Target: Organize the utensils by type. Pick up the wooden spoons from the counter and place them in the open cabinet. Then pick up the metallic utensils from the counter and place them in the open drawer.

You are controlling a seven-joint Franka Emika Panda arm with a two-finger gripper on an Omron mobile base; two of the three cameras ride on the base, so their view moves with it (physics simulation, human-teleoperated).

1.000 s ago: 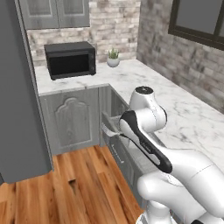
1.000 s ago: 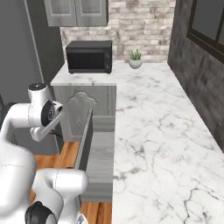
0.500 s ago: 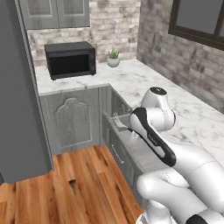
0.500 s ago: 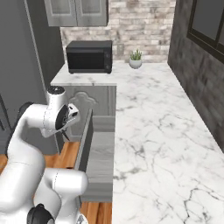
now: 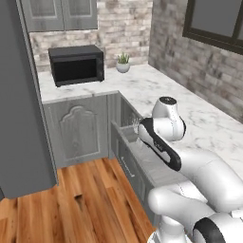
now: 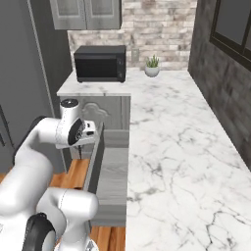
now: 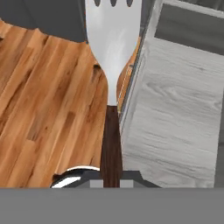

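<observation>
Swung since earlier over the open drawer (image 5: pixel 142 159), the tool (image 7: pixel 111 177) is clamped on the fork (image 7: pixel 113 52); microwave (image 5: pixel 77 64) and plant (image 5: pixel 123 62) stand on the surface (image 6: pixel 166 142).

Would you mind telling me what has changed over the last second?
The arm swung its hand from above the floor towards the open drawer; the gripper stayed shut on the fork, now hanging by the drawer's front edge. The microwave, plant and counter stayed as they were.
</observation>
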